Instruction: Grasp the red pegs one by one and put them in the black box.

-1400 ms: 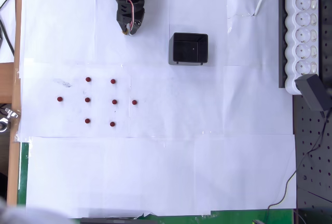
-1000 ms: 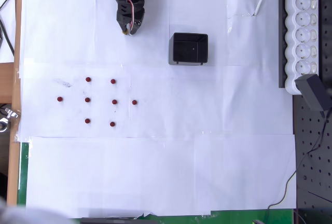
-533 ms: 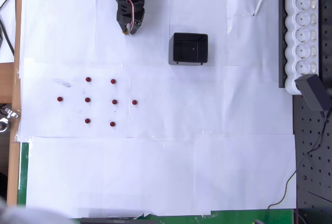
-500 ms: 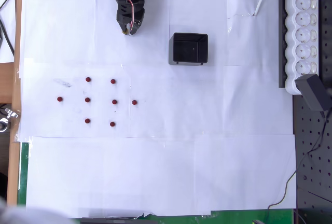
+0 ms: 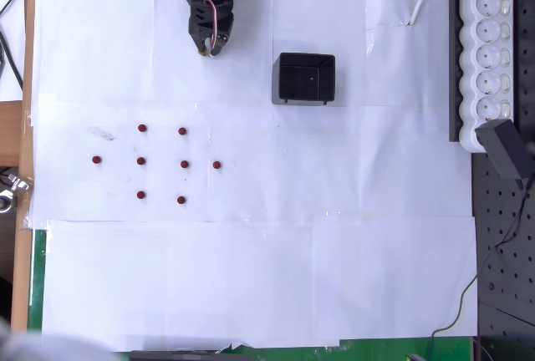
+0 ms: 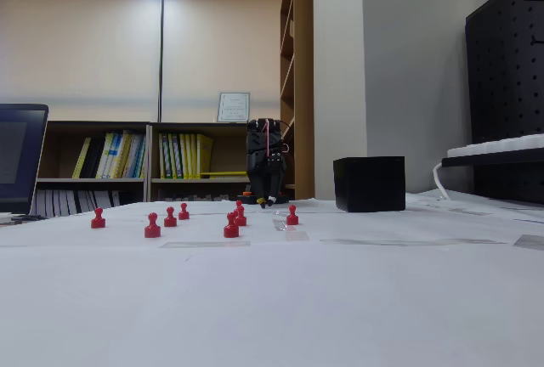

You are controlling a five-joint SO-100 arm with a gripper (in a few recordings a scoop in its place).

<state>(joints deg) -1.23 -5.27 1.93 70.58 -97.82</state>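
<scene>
Several dark-red pegs (image 5: 184, 164) stand in a loose grid on the white paper at the left middle of the overhead view; the leftmost is one peg (image 5: 97, 160) and the rightmost another (image 5: 216, 165). The fixed view shows the pegs (image 6: 231, 225) as small red pawn shapes in a row. The black box (image 5: 305, 58) sits open-topped right of centre near the far edge, and its inside looks empty; it also stands at the right as the black box (image 6: 369, 184). My gripper (image 5: 206, 44) hangs folded at the top, left of the box and well above the pegs, shut on nothing; in the fixed view the gripper (image 6: 268, 201) is behind the pegs.
A long white power strip (image 5: 488, 52) with a black plug lies along the right edge, beside a black pegboard (image 5: 506, 236). The white paper (image 5: 276, 277) covers the table. A laptop screen (image 6: 19, 159) stands at the left in the fixed view.
</scene>
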